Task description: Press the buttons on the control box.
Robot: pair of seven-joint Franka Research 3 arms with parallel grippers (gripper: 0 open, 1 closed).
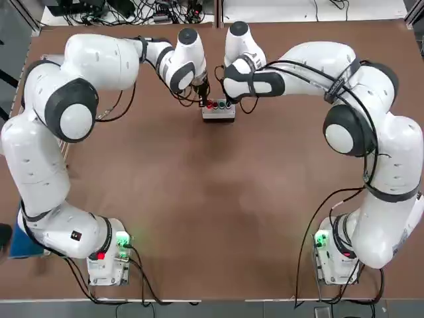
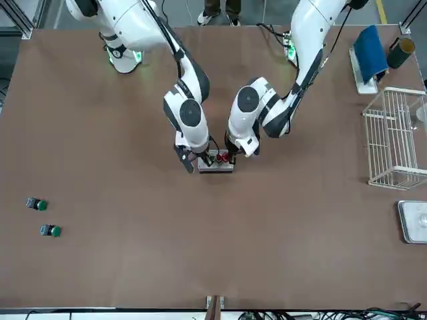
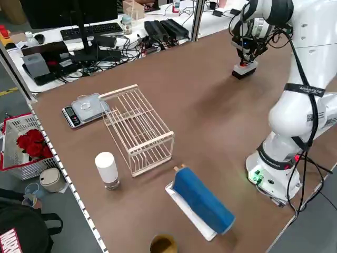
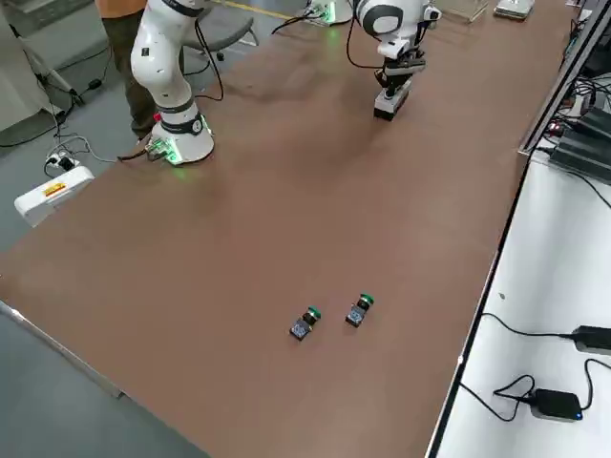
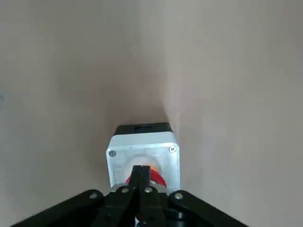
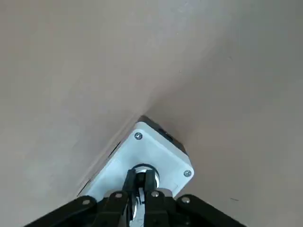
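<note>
The control box (image 1: pixel 218 110) is a small light-grey box with a row of round buttons, standing at the far middle of the table. Both grippers point down onto it from either end. My left gripper (image 1: pixel 202 99) is shut, and its tips rest on a red button (image 5: pixel 154 178) at the box's (image 5: pixel 142 144) left end. My right gripper (image 1: pixel 228 101) is slightly open, its tips (image 6: pixel 140 176) set on a dark button at the other end of the box (image 6: pixel 158 151). Neither gripper holds anything.
A white wire rack (image 2: pixel 397 137) stands on the robot's left side of the table, with a blue pad (image 2: pixel 369 52), a scale (image 2: pixel 413 221) and a white cylinder (image 3: pixel 107 168) near it. Two loose green buttons (image 2: pixel 37 205) (image 2: pixel 51 231) lie far off on the robot's right.
</note>
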